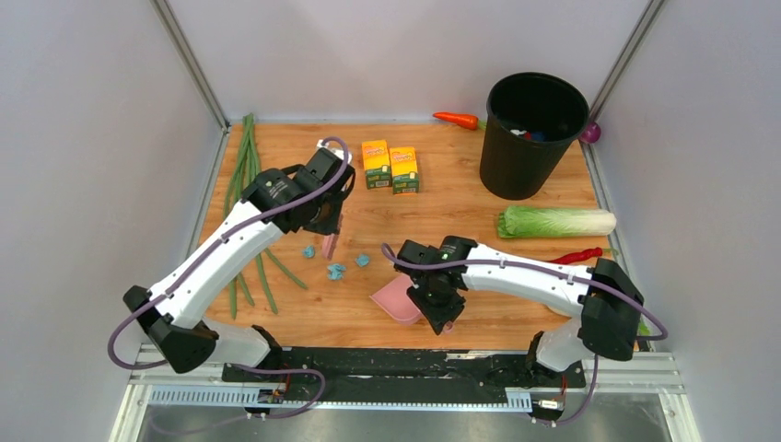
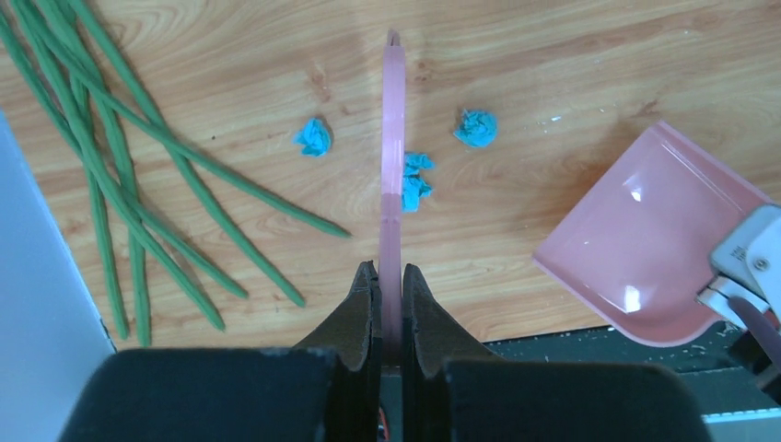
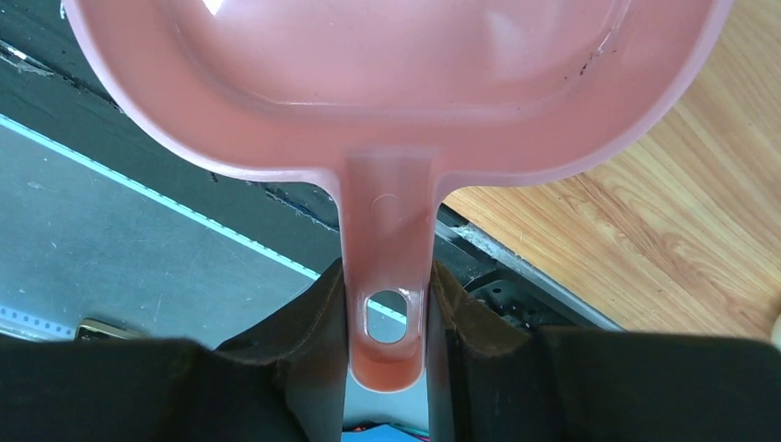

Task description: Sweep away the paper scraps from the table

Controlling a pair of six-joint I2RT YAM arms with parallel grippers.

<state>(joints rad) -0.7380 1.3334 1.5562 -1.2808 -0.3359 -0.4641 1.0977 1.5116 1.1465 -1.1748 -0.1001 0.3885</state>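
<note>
Three light-blue paper scraps lie on the wooden table (image 1: 460,198): one (image 2: 314,136) left of a thin pink sweeper blade (image 2: 393,138), one (image 2: 414,180) beneath it, and one (image 2: 475,127) further right. My left gripper (image 2: 388,276) is shut on the blade's near end, and the blade points down at the scraps (image 1: 336,272). My right gripper (image 3: 387,276) is shut on the handle of the pink dustpan (image 3: 387,83). The dustpan (image 1: 394,299) sits tilted at the table's near edge, right of the scraps, with nothing inside it.
A black bin (image 1: 532,133) stands at the back right. Two yellow-orange boxes (image 1: 389,168) stand at the back middle. Long green beans (image 1: 247,184) lie along the left side. A cabbage (image 1: 555,222), a red chili (image 1: 578,255) and a carrot (image 1: 458,120) lie on the right.
</note>
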